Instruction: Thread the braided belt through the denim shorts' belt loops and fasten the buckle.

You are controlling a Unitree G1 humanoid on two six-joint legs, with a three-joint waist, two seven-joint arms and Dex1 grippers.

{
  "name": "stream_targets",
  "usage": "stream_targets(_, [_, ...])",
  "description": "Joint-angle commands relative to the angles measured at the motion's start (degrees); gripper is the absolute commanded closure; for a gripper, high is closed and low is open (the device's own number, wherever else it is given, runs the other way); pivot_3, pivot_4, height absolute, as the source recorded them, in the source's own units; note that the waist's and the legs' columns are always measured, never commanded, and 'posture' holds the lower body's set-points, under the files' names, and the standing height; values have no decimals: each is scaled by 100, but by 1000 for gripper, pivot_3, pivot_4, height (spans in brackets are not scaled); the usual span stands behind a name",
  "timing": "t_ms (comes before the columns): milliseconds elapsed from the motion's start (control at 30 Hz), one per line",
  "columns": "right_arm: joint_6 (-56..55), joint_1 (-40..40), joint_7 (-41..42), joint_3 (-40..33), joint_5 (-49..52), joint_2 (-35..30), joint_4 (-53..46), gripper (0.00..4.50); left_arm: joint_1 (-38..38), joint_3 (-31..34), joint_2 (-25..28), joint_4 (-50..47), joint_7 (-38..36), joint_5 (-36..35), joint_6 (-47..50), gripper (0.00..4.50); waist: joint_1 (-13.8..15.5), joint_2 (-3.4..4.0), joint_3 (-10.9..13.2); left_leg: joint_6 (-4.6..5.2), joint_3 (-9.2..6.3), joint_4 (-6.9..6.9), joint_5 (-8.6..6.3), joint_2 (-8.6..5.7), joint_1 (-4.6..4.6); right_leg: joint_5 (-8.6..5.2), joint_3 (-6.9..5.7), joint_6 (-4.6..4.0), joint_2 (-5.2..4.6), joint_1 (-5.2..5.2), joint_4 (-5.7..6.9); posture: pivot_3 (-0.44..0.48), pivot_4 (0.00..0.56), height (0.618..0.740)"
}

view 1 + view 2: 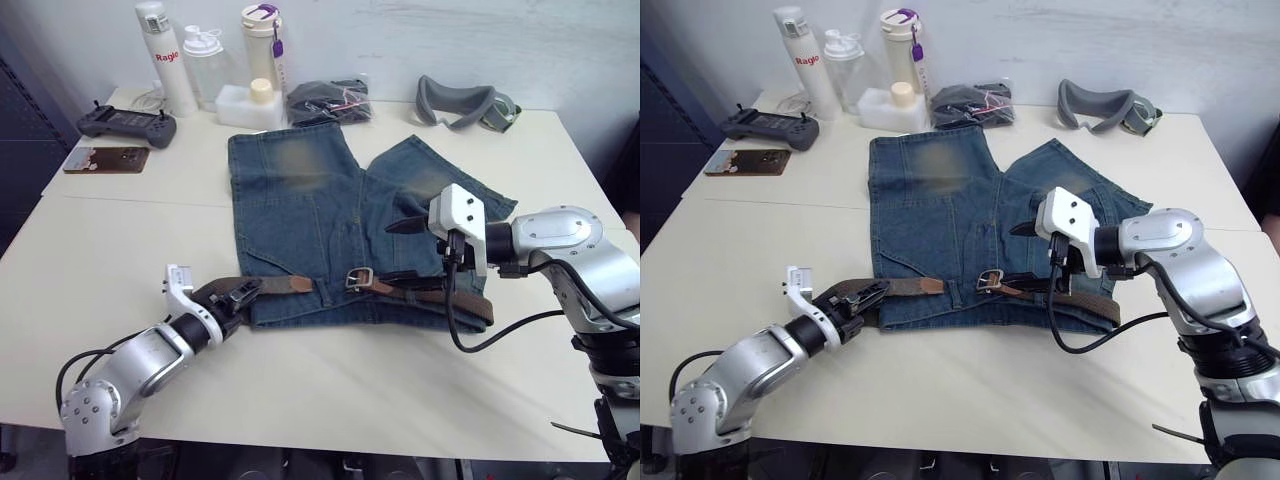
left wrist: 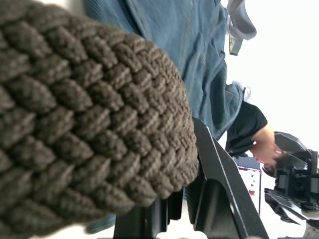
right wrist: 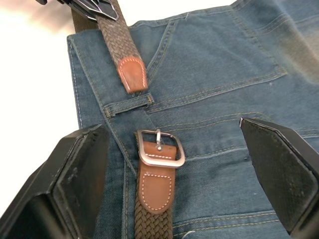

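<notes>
Your left gripper [image 1: 238, 294] is clamped on the braided belt [image 1: 272, 286] just off the waistband's left edge of the denim shorts [image 1: 300, 215], which lie flat on the table [image 1: 120, 240]. Your right gripper [image 3: 174, 164] hovers wide open and empty over the buckle [image 3: 158, 148]; the belt's leather tip [image 3: 131, 73] rests near a belt loop [image 3: 128, 104].
</notes>
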Motion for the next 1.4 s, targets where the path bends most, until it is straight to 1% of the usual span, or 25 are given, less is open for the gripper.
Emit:
stream_targets(33, [29,24,58,-213,37,-182,-237,57,-70,-153,29,-8,145,-82,48,4500,-1,0,0,0,0,0,0,0,0,0,0,0,0,0,0,0,150,738])
stream_targets(133, [51,48,31,-264,25,-274,-255,57,-107,-298,14,55,242,-82,107,4500,0,0,0,0,0,-2,0,0,0,0,0,0,2,0,-1,0,150,738])
stream_targets(233, [128,88,-14,-333,75,-339,-301,57,-150,-390,-112,66,341,-82,93,4500,2,1,0,-1,0,-1,1,0,0,0,0,0,2,0,0,0,150,738])
stream_targets(333, [178,197,70,-397,100,-486,-395,57,-160,-383,-64,76,419,-82,143,4500,11,1,0,-1,0,2,1,0,0,0,0,0,2,0,0,0,150,738])
stream_targets(433, [340,226,252,-480,270,-647,-492,57,-197,-89,86,118,390,-82,200,4500,13,1,1,-1,0,1,1,0,0,0,0,0,2,1,0,0,150,738])
stream_targets(500, [497,220,420,-520,472,-731,-565,57,-209,-3,217,133,345,-82,282,4500,2,3,2,-1,-1,1,1,0,0,0,0,0,2,0,0,0,150,738])
stream_targets(600, [817,167,682,-521,804,-839,-634,57,-241,6,457,252,226,-82,507,4500,-8,5,3,-1,-1,-3,1,0,1,0,0,0,3,0,-1,0,150,738])
stream_targets(733, [906,67,792,-408,793,-914,-526,57,-216,-48,605,252,131,-82,651,4500,-5,9,5,-1,-2,-4,0,0,1,0,0,0,2,0,-4,0,150,738])
stream_targets(800, [895,10,800,-371,740,-912,-456,57,-223,-76,632,174,103,-82,659,4500,-6,9,5,-1,-2,-4,0,0,1,0,0,0,2,0,-5,0,150,738])
stream_targets(1067, [1065,-29,735,-348,754,-887,-493,57,-666,-70,893,189,203,-82,701,4500,1,13,8,-2,-3,-8,0,0,-1,-1,0,-1,2,-1,-12,0,150,738])
stream_targets(1200, [1068,46,664,-380,709,-903,-520,57,-886,14,1268,256,78,-82,889,4500,-6,15,10,-3,-3,-12,1,0,-2,-1,0,-1,2,-2,-13,0,150,738])
stream_targets(1267, [1052,78,607,-373,675,-887,-537,57,-887,-84,1509,239,100,-82,968,4500,-14,18,11,-4,-2,-18,2,0,-1,-1,0,-1,2,-4,-15,0,150,738])
stream_targets(1367, [1074,102,505,-397,709,-830,-589,57,-907,-191,1597,252,131,-82,978,4500,-8,23,14,-6,-2,-27,3,0,-1,-1,0,-2,2,-5,-21,0,150,738])
stream_targets(1400, [1076,108,461,-398,714,-810,-603,57,-939,-194,1534,253,186,-82,935,4500,-4,24,15,-6,-2,-27,3,0,-1,-1,0,-2,2,-5,-23,0,150,738])
